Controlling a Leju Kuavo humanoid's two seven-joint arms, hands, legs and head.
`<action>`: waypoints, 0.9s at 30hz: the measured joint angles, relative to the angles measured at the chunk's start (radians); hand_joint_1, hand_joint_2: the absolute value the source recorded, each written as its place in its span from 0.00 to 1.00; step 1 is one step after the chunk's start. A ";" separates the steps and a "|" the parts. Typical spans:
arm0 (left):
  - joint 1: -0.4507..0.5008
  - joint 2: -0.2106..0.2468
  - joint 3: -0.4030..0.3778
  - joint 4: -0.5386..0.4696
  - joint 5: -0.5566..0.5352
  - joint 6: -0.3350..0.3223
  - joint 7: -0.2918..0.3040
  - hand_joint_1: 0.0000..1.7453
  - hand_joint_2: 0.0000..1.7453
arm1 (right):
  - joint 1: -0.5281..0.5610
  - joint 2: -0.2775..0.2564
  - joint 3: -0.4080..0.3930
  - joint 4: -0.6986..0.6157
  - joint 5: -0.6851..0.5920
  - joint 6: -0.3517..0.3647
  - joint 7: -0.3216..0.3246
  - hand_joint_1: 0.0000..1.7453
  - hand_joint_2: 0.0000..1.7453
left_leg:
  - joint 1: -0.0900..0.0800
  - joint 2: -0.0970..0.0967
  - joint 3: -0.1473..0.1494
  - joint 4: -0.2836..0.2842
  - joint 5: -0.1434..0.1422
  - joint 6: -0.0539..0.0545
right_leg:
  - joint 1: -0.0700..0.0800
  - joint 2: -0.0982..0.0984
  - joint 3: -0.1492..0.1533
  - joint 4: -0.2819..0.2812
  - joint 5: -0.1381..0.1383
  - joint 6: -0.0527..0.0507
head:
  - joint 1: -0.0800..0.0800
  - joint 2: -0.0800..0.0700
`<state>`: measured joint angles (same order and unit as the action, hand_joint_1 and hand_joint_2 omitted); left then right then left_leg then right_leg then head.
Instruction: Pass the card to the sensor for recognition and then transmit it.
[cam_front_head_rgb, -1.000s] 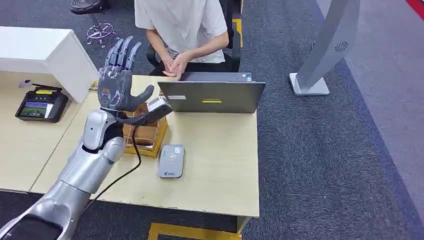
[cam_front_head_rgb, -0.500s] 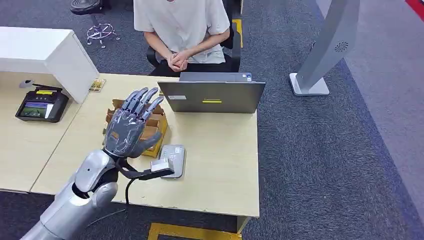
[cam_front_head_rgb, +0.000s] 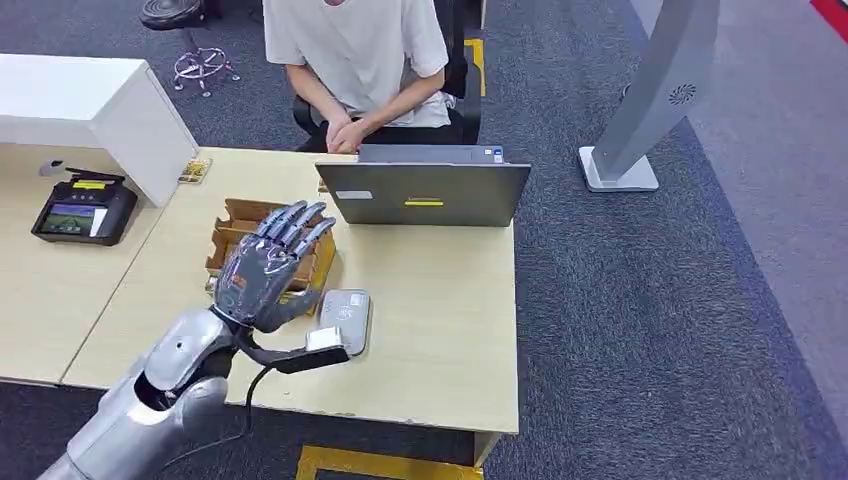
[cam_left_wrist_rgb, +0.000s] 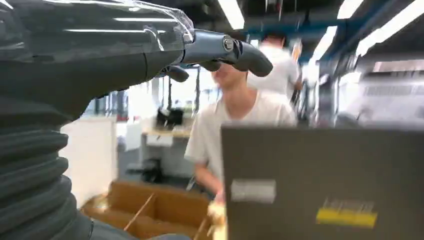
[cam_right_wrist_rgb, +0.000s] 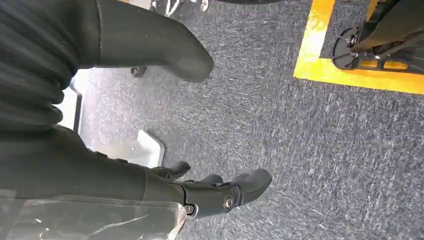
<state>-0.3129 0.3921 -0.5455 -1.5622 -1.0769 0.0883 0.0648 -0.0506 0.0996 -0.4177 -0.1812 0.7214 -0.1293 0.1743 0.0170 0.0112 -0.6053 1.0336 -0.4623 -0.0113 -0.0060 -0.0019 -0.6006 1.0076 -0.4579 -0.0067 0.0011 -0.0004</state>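
My left hand (cam_front_head_rgb: 265, 270) hovers over the wooden table (cam_front_head_rgb: 440, 320), back side up, fingers spread and pointing toward the laptop (cam_front_head_rgb: 425, 193). It holds nothing that I can see. Just to its right the grey card reader (cam_front_head_rgb: 347, 312) lies flat on the table. Under and beyond the fingers stands an open cardboard box (cam_front_head_rgb: 235, 225) with dividers. The left wrist view has the left hand (cam_left_wrist_rgb: 220, 50) stretched out with nothing in it, the box (cam_left_wrist_rgb: 160, 207) and the laptop's back (cam_left_wrist_rgb: 325, 185). My right hand (cam_right_wrist_rgb: 165, 192) hangs over the carpet, fingers loosely apart, holding nothing.
A person in a white shirt (cam_front_head_rgb: 355, 50) sits behind the laptop with hands together. A black payment terminal (cam_front_head_rgb: 70, 212) and a white block (cam_front_head_rgb: 80, 100) stand at the left. A grey stand (cam_front_head_rgb: 640, 110) rises from the carpet at the right. Yellow floor tape (cam_right_wrist_rgb: 350, 75) lies near my right hand.
My left hand has come down from upright above the box and dropped low beside the card reader, then edged slightly forward over the box. The person's hands shifted a little.
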 joint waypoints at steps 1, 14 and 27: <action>-0.003 0.001 -0.002 0.008 0.004 -0.019 0.007 0.00 1.00 | 0.000 0.000 -0.005 0.000 0.000 0.000 0.000 0.00 1.00 | 0.000 0.000 0.000 0.000 0.000 0.000 | 0.000 0.000 0.000 0.000 0.000 0.000 | -0.001 0.000; -0.059 -0.006 -0.012 0.166 0.045 -0.108 0.055 0.00 1.00 | 0.000 0.000 -0.028 0.000 0.019 0.000 0.007 0.00 1.00 | 0.000 0.000 0.000 0.000 0.000 0.000 | 0.000 0.000 0.000 0.000 0.000 0.000 | 0.000 0.000; -0.075 -0.021 -0.012 0.243 0.053 -0.109 0.058 0.00 1.00 | 0.000 0.000 -0.033 0.000 0.023 0.001 0.009 0.00 1.00 | 0.000 0.000 0.000 0.000 0.000 0.000 | 0.000 0.000 0.000 0.000 0.000 0.000 | 0.000 0.000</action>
<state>-0.3883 0.3712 -0.5573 -1.3191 -1.0235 -0.0210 0.1228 -0.0506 0.0996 -0.4509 -0.1816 0.7443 -0.1282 0.1831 0.0171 0.0114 -0.6053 1.0336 -0.4623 -0.0113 -0.0060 -0.0016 -0.6007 1.0076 -0.4578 -0.0067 0.0008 -0.0004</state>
